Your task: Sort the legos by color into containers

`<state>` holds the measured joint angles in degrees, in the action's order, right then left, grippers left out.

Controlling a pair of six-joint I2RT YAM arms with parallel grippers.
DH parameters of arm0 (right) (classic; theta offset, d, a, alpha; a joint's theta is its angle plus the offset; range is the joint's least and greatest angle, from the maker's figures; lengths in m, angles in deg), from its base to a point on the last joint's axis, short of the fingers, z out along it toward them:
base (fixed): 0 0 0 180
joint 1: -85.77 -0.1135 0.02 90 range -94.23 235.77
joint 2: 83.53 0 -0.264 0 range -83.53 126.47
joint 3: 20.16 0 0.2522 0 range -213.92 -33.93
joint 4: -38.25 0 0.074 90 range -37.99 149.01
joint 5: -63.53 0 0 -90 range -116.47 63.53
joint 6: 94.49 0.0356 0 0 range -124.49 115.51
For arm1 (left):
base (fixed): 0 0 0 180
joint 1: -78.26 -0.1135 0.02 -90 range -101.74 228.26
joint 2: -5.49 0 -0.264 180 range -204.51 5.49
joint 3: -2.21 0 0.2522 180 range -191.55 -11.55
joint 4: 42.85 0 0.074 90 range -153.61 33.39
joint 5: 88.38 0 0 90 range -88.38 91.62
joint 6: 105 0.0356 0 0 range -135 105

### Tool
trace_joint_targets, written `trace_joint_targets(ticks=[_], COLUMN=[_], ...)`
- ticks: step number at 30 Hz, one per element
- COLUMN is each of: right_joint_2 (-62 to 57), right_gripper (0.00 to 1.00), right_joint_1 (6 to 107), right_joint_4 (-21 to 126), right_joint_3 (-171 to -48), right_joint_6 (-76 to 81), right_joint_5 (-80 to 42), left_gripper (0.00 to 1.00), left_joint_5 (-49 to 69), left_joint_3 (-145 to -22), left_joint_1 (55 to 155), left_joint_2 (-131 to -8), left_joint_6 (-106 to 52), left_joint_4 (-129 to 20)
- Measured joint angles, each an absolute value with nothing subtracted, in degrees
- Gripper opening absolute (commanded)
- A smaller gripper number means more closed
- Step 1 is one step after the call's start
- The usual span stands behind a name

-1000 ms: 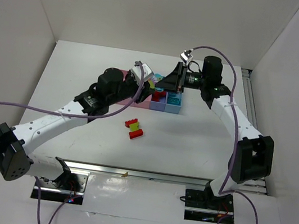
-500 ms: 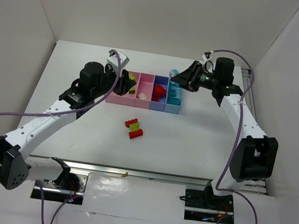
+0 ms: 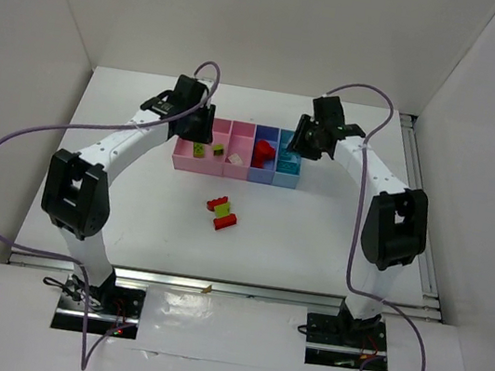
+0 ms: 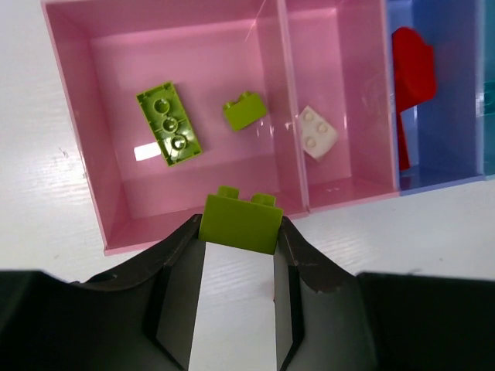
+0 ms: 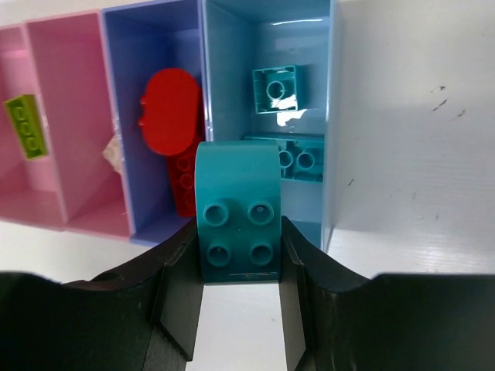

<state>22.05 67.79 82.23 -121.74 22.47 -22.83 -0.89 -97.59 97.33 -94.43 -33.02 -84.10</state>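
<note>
Drop-off pending. Left gripper (image 4: 240, 241) pinches green brick (image 4: 240, 224), pink bin (image 4: 116, 93) just ahead. Right gripper (image 5: 238, 236) pinches teal brick (image 5: 236, 197), light-blue bin (image 5: 232, 77) ahead. Advance, then release.

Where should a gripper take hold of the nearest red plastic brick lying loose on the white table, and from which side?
Come straight down onto the nearest red plastic brick and probably close on its two short ends. It lies flat on the white table, its ends look free, while a small yellow-green brick sits close by its far long side.
</note>
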Motion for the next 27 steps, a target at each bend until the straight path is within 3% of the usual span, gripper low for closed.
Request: trace_joint_targets(ticks=[5,6,7,8,9,10,12,14,15,21,27], right_joint_2=[24.30,24.68,24.98,25.51,25.92,26.40,26.93,27.01,27.01,26.95,21.92], right_gripper=[0.30,0.32,0.42,0.47,0.53,0.62,0.69,0.74,0.76,0.76,0.74], right_joint_1=[66.72,66.61,66.53,66.46,66.44,66.42,66.42,66.37,66.35,65.85,63.62], right_joint_4=[83.43,83.45,83.52,83.56,83.54,83.63,83.67,83.85,83.85,84.04,84.11], right_joint_3=[-123.31,-123.61,-123.90,-124.38,-124.75,-125.19,-125.54,-125.54,-125.54,-125.56,-123.90], right_joint_6=[20.72,20.48,20.33,20.00,19.89,19.74,19.59,19.19,19.19,18.97,18.45], right_joint_5=[-26.07,-26.35,-26.59,-26.83,-27.03,-27.20,-27.58,-27.84,-27.97,-29.41,-30.90], left_gripper=[0.00,0.01,0.07,0.13,0.31,0.42,0.55,0.77,0.81,0.89,0.89], left_joint_5=[-1.21,-1.26,-1.24,-1.08,-0.97,-0.76,0.18,0.66,0.88,1.65,1.98], left_joint_3=[-102.05,-102.16,-102.26,-102.46,-102.90,-103.38,-104.38,-104.91,-105.00,-106.57,-107.77], left_joint_1=[96.24,96.06,95.87,95.69,95.52,95.26,94.84,94.51,94.43,94.14,94.16], left_joint_2=[-98.80,-99.15,-99.39,-99.72,-100.09,-100.49,-101.32,-101.73,-101.89,-102.56,-102.54], left_joint_6=[-35.10,-35.43,-36.08,-36.32,-36.45,-36.50,-36.65,-36.63,-36.72,-37.53,-37.53], left_joint_4=[-88.90,-89.36,-89.98,-90.61,-91.22,-91.46,-91.79,-91.81,-91.88,-92.45,-92.69])
